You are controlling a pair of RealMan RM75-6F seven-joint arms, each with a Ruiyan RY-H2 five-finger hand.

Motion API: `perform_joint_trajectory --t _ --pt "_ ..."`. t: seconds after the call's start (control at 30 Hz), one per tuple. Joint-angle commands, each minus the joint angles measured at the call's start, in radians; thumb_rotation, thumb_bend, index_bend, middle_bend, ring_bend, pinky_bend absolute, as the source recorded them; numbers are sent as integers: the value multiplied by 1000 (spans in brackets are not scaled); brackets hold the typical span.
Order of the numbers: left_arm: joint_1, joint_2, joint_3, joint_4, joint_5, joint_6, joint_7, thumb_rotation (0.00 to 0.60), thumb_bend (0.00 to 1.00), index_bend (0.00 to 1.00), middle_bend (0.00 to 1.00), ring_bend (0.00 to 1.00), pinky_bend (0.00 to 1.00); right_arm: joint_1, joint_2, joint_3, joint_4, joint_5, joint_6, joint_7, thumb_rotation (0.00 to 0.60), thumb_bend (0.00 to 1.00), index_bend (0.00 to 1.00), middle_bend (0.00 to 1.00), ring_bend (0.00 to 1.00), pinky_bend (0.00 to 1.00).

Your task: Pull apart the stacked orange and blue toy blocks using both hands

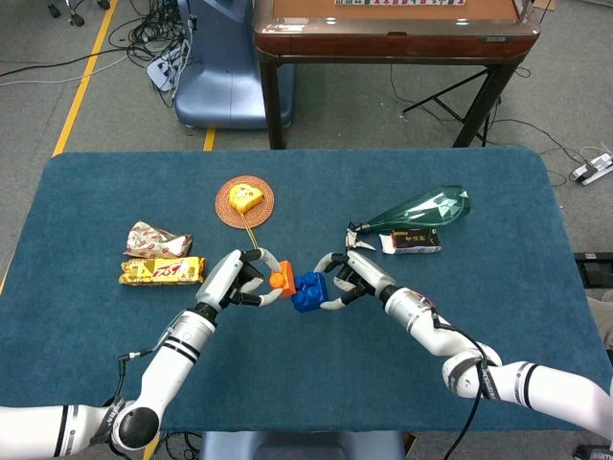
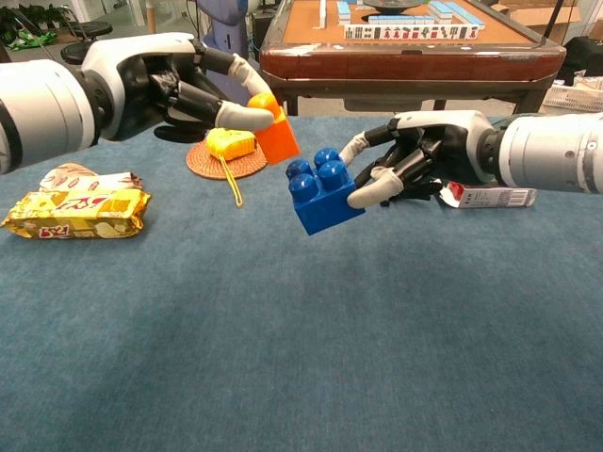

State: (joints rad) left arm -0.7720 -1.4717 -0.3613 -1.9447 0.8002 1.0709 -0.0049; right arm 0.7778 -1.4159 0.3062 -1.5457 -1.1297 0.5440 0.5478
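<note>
My left hand [image 2: 193, 89] [image 1: 241, 278] pinches the orange block [image 2: 274, 133] [image 1: 282, 280] and holds it above the table. The blue block [image 2: 324, 195] [image 1: 308, 290] is tilted, studs up, in the grip of my right hand [image 2: 415, 160] [image 1: 351, 279]. A small gap shows between the two blocks in both views; they no longer touch. The orange block sits higher and to the left of the blue one.
A woven coaster [image 1: 244, 201] with a yellow toy [image 2: 231, 143] lies behind the left hand. Snack packets [image 2: 77, 213] lie at the left. A green bottle [image 1: 421, 208] and a small carton [image 2: 491, 196] lie behind the right hand. The blue table cloth [image 2: 301, 358] spreads in front.
</note>
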Motion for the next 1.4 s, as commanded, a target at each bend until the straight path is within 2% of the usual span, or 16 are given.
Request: perform_joint_trajectory --t 0.03,0.17,0.23,0.3,0.4,0.5,0.6,0.7,0.77,0.83,0.9,1.0,1.13,1.2,1.3,1.4 --pt "4 -3 25 21 0 1 21 600 343 715 1000 996 1000 -19 -15 -40 34 -36 100 -108 600 358 727 1000 1000 1000" --pt "-1 -21 74 68 -9 -8 74 600 344 709 1000 992 1000 -49 -62 -94 99 -72 271 -345 600 202 705 1000 1000 1000" --pt "-7 -40 97 98 -8 -11 104 600 343 696 1000 985 1000 -62 -90 -113 122 -73 344 -465 600 92 613 994 1000 1000" --pt "-12 -59 114 124 -4 -15 126 600 342 659 1000 978 1000 -69 -105 -123 131 -68 379 -539 600 14 462 979 1000 1000" --pt "-21 -89 135 169 4 -30 150 600 291 538 1000 969 1000 -72 -106 -130 116 -52 394 -610 600 0 219 972 1000 1000" --pt "-22 -109 143 199 28 -21 167 600 155 409 1000 959 1000 -78 -101 -132 101 -63 420 -641 600 0 78 945 1000 1000" --pt "-8 -116 152 210 75 17 180 600 70 292 1000 950 1000 -91 -84 -138 77 -90 459 -671 600 0 4 874 1000 1000" --pt "21 -88 153 181 108 57 175 600 31 204 995 919 1000 -115 -61 -136 55 -129 530 -694 600 0 0 767 1000 1000" --pt "47 -58 160 158 133 96 184 600 27 193 967 878 1000 -137 -37 -136 40 -151 581 -710 600 0 0 708 985 1000" --pt "73 -16 178 135 152 135 221 600 29 205 899 830 1000 -159 2 -141 17 -165 614 -725 600 0 0 644 919 969" --pt "98 20 198 122 176 176 257 600 30 225 804 771 991 -175 50 -153 -5 -184 622 -725 600 0 19 553 776 825" --pt "146 78 236 122 234 238 288 600 30 262 627 605 849 -207 126 -177 -16 -219 651 -749 600 0 101 464 611 616" --pt "211 152 271 138 286 278 248 600 30 301 441 415 613 -260 165 -198 9 -253 729 -793 600 0 141 412 509 512" --pt "244 187 283 150 295 301 237 600 30 306 311 296 465 -284 185 -210 17 -262 748 -775 600 0 144 382 459 456" --pt "327 257 325 192 327 373 228 600 31 301 226 210 374 -343 230 -232 40 -283 797 -691 600 0 151 356 408 394" --pt "383 297 366 239 382 408 197 600 32 273 202 184 352 -379 232 -235 95 -306 853 -656 600 0 183 355 402 385"
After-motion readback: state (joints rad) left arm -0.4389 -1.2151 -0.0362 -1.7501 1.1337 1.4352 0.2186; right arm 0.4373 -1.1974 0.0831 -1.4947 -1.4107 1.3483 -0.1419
